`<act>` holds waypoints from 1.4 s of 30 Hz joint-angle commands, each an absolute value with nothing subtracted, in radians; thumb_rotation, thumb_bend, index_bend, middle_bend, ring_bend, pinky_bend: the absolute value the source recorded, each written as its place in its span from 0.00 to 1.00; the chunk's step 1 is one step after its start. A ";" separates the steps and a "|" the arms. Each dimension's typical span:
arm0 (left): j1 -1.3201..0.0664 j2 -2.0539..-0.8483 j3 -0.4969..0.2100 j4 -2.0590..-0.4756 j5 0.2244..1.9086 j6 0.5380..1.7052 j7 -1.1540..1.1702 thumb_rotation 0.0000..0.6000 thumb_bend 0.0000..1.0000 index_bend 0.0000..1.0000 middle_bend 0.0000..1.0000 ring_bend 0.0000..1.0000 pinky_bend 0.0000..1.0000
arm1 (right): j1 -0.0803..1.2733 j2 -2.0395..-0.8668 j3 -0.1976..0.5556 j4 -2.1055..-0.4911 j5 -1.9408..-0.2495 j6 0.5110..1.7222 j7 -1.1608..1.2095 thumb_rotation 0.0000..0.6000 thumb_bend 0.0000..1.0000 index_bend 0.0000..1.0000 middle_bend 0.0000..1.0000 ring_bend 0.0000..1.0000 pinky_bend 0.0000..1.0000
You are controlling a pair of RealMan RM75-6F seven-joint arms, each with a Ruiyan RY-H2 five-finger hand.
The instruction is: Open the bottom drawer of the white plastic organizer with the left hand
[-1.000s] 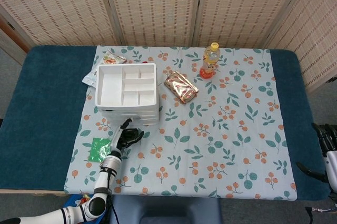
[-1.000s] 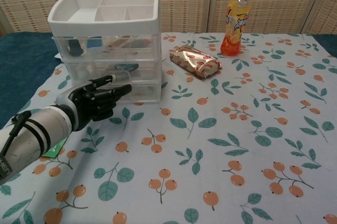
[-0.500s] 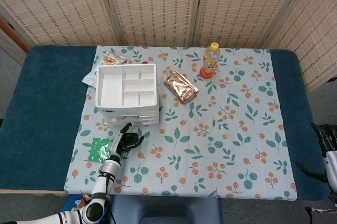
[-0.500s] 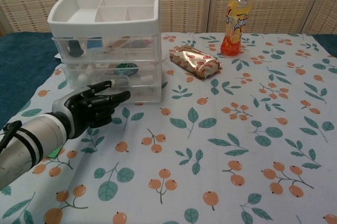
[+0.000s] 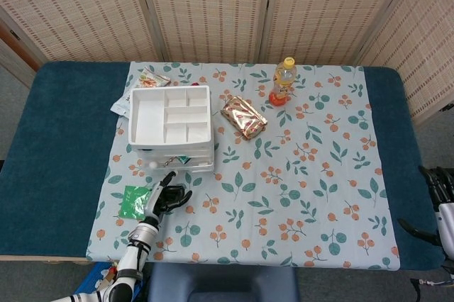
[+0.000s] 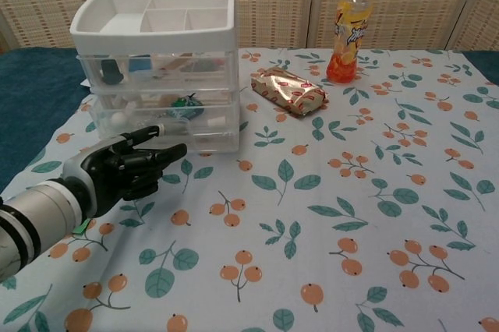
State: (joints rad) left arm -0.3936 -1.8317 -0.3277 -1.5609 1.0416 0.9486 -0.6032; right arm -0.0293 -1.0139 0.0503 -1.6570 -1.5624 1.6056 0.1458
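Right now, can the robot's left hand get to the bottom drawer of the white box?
Probably yes. The left hand is right in front of the bottom drawer of the white box, its fingers pointing toward the drawer front, with only bare tablecloth between them.

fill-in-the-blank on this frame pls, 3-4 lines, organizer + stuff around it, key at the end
1. The left hand sits in front of the organizer's ____ drawer.
2. The bottle has a ____ cap.
3. The foil-wrapped packet lies between the white plastic organizer and the ____.
4. The green packet lies on the hand's ____ side in the head view.

Missing words: bottom; yellow; bottle; left
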 commanded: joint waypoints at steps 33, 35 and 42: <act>-0.412 -1.573 -0.226 -1.682 1.285 1.074 -0.203 1.00 0.30 0.23 0.82 0.94 1.00 | -0.036 -1.019 0.049 -1.644 -1.565 1.616 0.159 1.00 0.12 0.00 0.12 0.07 0.13; -0.427 -1.573 -0.235 -1.683 1.257 1.064 -0.166 1.00 0.30 0.22 0.82 0.94 1.00 | -0.036 -1.019 0.050 -1.643 -1.565 1.617 0.159 1.00 0.12 0.00 0.12 0.07 0.13; -0.464 -1.583 -0.250 -1.678 1.168 1.038 -0.086 1.00 0.30 0.21 0.82 0.94 1.00 | -0.038 -1.019 0.050 -1.640 -1.560 1.615 0.162 1.00 0.12 0.00 0.12 0.07 0.13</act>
